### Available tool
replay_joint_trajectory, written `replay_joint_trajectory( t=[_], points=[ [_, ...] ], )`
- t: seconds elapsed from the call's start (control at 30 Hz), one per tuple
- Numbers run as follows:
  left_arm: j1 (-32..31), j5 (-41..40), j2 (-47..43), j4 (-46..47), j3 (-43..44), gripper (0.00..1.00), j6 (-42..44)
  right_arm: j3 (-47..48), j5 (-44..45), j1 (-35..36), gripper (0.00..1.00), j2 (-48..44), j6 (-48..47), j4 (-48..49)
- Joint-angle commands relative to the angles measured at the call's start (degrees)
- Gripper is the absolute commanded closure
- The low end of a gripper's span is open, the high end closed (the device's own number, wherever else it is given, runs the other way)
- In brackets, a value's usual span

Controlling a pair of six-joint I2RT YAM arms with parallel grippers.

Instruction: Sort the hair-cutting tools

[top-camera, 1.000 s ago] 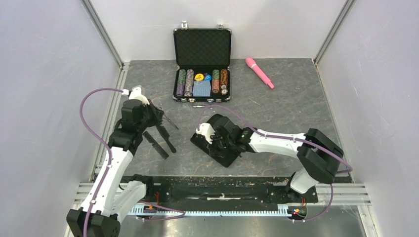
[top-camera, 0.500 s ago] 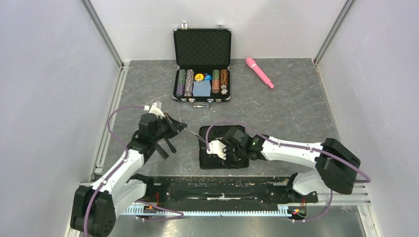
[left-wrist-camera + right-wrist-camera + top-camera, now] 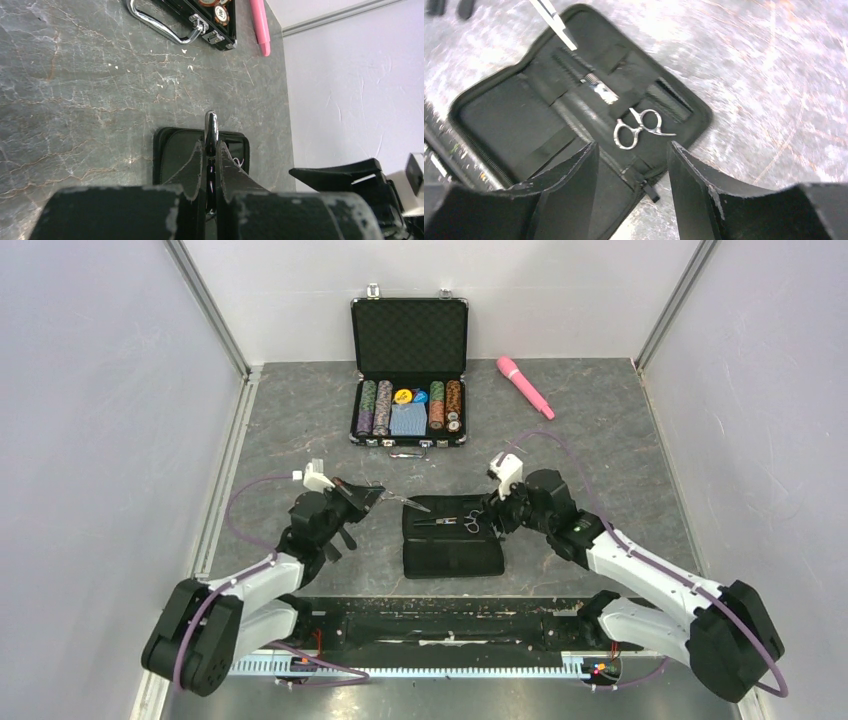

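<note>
The pouch (image 3: 450, 555) lies open at the near middle of the table (image 3: 600, 460). Scissors (image 3: 452, 522) sit in its far half, rings to the right. The left gripper (image 3: 375, 495) is just left of the pouch, and its metal tool (image 3: 405, 503), perhaps more scissors, reaches over the far left corner. The right gripper (image 3: 488, 515) is just right. The case (image 3: 409, 335) stands far centre, with the wand (image 3: 525, 386) to its right.

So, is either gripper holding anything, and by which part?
The left gripper pinches a slim silver tool at its rear end, with the tip free. The right gripper holds nothing.
</note>
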Motion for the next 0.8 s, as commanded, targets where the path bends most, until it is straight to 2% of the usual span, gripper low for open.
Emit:
replay_joint_trajectory(
  t=[0.0,0.2,0.33,0.77],
  points=[
    [-2.5,-5.8,2.9,11.5,-0.3,0.98,-3.0,-3.9,5.6,-3.7,0.44,0.3,12.3,10.8],
    [-4.4,-9.5,8.5,16.8,-0.8,0.98,-3.1,-9.3,4.2,-9.0,0.44,3.0,20.4,20.8],
    [-4.7,-10.1,13.3,21.6,-1.1,0.98,-3.8,-10.5,3.8,-11.0,0.47,5.6,22.9,23.1],
    [-4.9,-10.7,16.8,23.4,-1.4,0.98,-1.0,-8.3,3.8,-11.5,0.68,16.2,22.7,23.2]
  ],
)
